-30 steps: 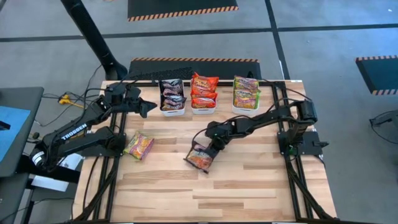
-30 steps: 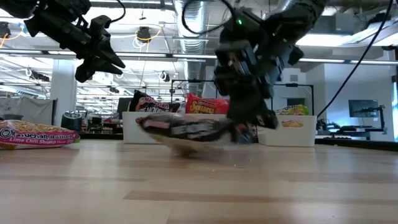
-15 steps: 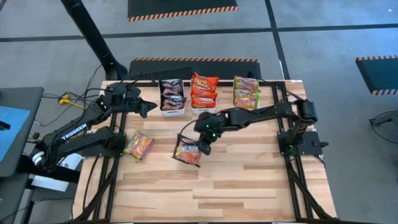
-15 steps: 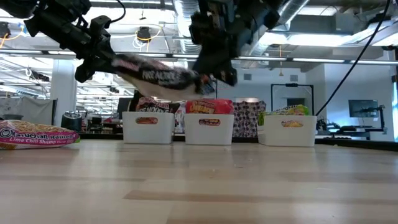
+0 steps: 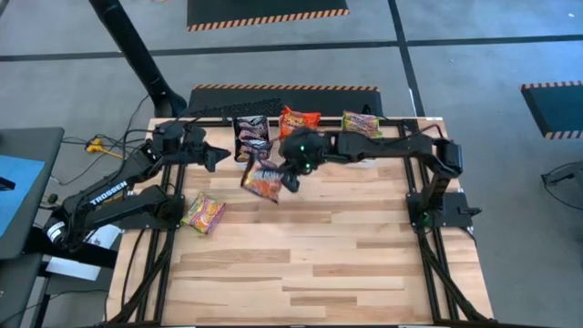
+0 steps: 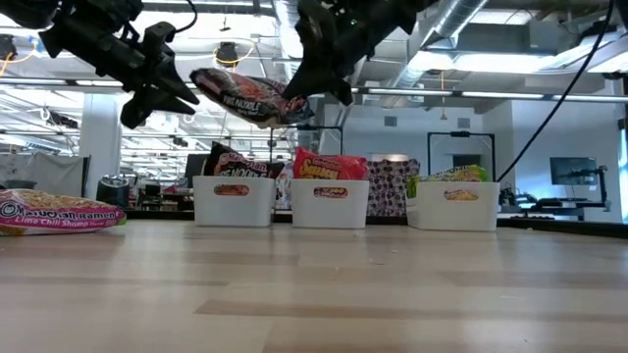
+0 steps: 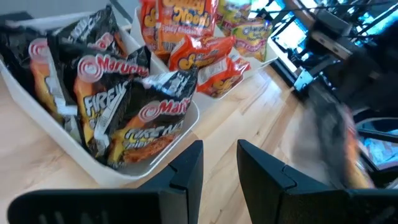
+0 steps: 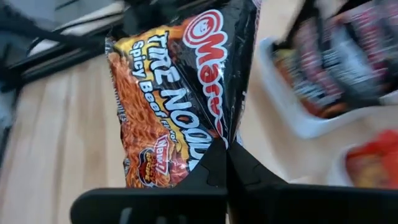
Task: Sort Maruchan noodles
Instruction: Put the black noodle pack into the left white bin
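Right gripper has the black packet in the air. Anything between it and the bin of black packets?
Nothing visible. The right gripper is shut on the black crinkly Maruchan packet, lifted off the table just in front of the white plastic bin of black packets. The left gripper hovers beside that bin, not over it.
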